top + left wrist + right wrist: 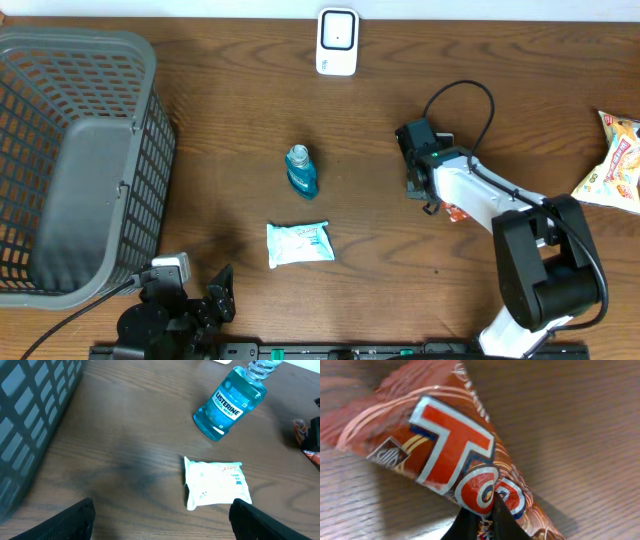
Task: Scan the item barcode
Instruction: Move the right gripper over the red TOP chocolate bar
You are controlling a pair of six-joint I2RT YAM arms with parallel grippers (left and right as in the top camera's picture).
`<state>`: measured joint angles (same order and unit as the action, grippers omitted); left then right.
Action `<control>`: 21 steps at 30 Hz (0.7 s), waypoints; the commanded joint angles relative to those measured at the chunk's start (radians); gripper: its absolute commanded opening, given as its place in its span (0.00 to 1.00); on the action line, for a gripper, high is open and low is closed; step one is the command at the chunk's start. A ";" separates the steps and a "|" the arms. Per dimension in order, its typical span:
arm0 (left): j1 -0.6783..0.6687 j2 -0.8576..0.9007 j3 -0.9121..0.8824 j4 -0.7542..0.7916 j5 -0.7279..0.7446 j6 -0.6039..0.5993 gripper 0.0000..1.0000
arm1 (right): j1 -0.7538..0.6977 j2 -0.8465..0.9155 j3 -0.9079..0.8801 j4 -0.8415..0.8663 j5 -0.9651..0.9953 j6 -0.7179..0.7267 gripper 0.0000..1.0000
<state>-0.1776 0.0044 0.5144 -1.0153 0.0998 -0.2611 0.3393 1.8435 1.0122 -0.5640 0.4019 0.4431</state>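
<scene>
- Black fingertips (pixel 506 521) of my right gripper (pixel 487 516) sat nearest the wrist lens, clenched on the tail end of a red snack wrapper (pixel 445 450).
- That wrapper, the item I had in hand, fanned away from the jaws above the brown wood table (pixel 580 420), throwing a shadow on it; I could not tell whether any part of it touched the wood.
- From overhead, the right arm lay right of centre, well apart from the white scanner (pixel 337 42) at the far edge.
- My left gripper (pixel 162 520) hung released at the near edge, its fingers spread wide with nothing between them.
- Just ahead of it lay a white wipes packet (pixel 216 483), and beyond that a blue mouthwash bottle (pixel 230 402) standing upright.
- A grey basket (pixel 60 150) stood at the far left, and a chips bag (pixel 615 160) lay at the right edge.
</scene>
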 commanded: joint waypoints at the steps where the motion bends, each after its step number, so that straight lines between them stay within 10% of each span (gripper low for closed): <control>1: 0.004 -0.001 0.000 -0.001 0.005 0.010 0.86 | -0.006 0.015 -0.059 0.008 -0.020 -0.003 0.01; 15: 0.004 -0.001 0.000 -0.001 0.005 0.010 0.86 | -0.137 -0.021 0.140 -0.161 -1.109 -0.463 0.01; 21: 0.004 -0.001 0.000 -0.001 0.005 0.010 0.86 | -0.194 -0.020 0.137 -0.226 -1.176 -0.552 0.01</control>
<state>-0.1776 0.0048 0.5144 -1.0149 0.0998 -0.2611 0.1669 1.8256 1.1358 -0.7811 -0.6170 0.0017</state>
